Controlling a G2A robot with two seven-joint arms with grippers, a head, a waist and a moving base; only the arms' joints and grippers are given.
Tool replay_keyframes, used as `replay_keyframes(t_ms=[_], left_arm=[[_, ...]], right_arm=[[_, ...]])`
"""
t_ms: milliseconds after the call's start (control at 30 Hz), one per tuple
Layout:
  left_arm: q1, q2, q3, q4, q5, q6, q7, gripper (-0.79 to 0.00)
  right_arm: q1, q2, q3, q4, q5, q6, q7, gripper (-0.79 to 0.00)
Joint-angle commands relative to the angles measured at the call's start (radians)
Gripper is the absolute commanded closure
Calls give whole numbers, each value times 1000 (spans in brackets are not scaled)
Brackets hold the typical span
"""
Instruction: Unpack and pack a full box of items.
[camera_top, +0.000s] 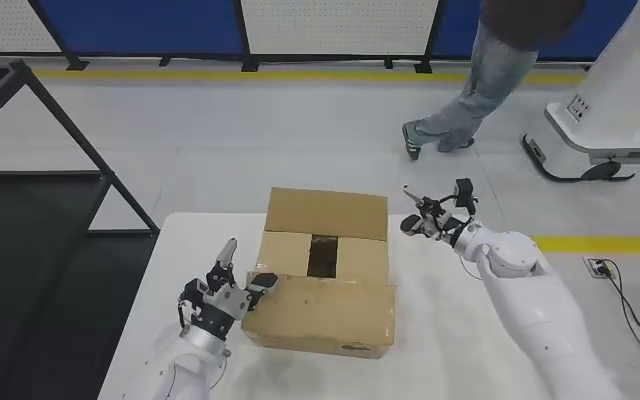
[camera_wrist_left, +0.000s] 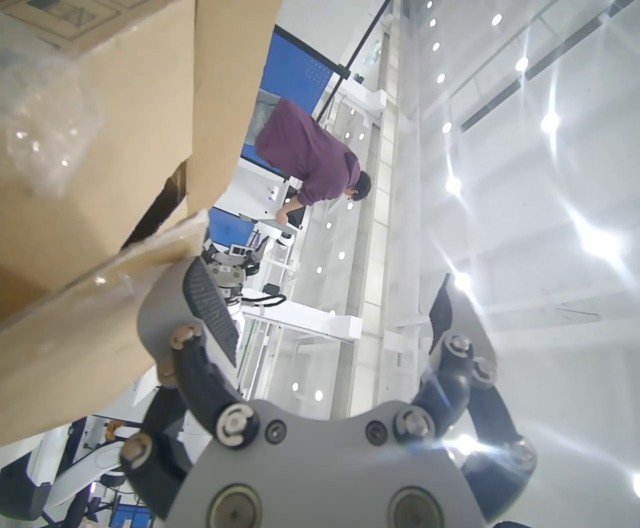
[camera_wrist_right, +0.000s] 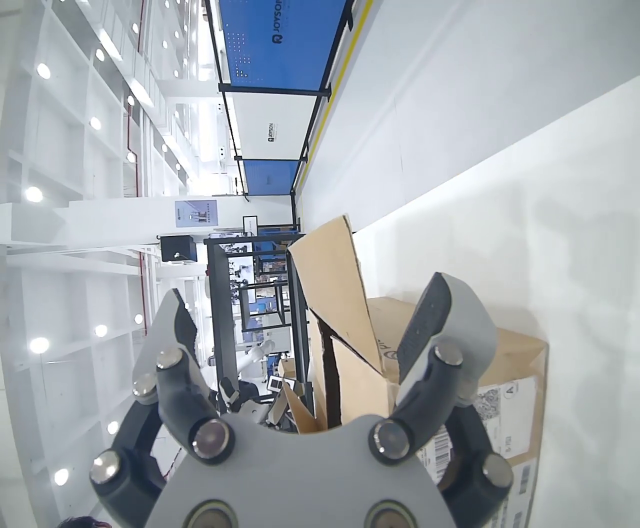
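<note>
A brown cardboard box (camera_top: 320, 290) stands in the middle of the white table (camera_top: 450, 340). Its far flap is raised, the near flap hangs forward, and a dark gap (camera_top: 322, 255) shows between the two side flaps. My left gripper (camera_top: 245, 268) is open at the box's near left corner. In the left wrist view one finger pad (camera_wrist_left: 210, 300) touches the corner of a flap of the box (camera_wrist_left: 100, 175), and clear plastic (camera_wrist_left: 40, 125) shows against the cardboard. My right gripper (camera_top: 435, 208) is open and holds nothing, just off the box's far right corner; the right wrist view has the gripper (camera_wrist_right: 306, 290) facing the box (camera_wrist_right: 510, 360).
A black metal rack (camera_top: 60, 130) stands off the table's left side. A white machine base (camera_top: 590, 120) sits on the floor at the far right. Bare table surface lies to the right of the box and along the left edge.
</note>
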Motion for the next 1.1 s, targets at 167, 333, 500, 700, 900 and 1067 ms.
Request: replay_keyframes(t_ms=[167,333,500,700,900,1067], left_arm=[[-27,-4,12,27,0,13,16,-785],[-33,-5,12,33,0,21,16,-785],[-29,-5,8,39,-2,24,10,-785],[-22,-5,5,42,-6,29,-1,-785],[-16,-5,8,41,-3,31,-19,-785],[-4,-5,7,34,0,27,-34,-785]], right_arm=[[41,-50,-70,109,28,-141,6,-785],[82,-85,-101,189,63,-195,26,-785],[117,-112,-104,245,128,-240,89,-785],[146,-116,-79,278,174,-307,163,-785],[146,-101,-49,249,190,-345,258,-785],[128,-84,-37,188,171,-335,355,-785]])
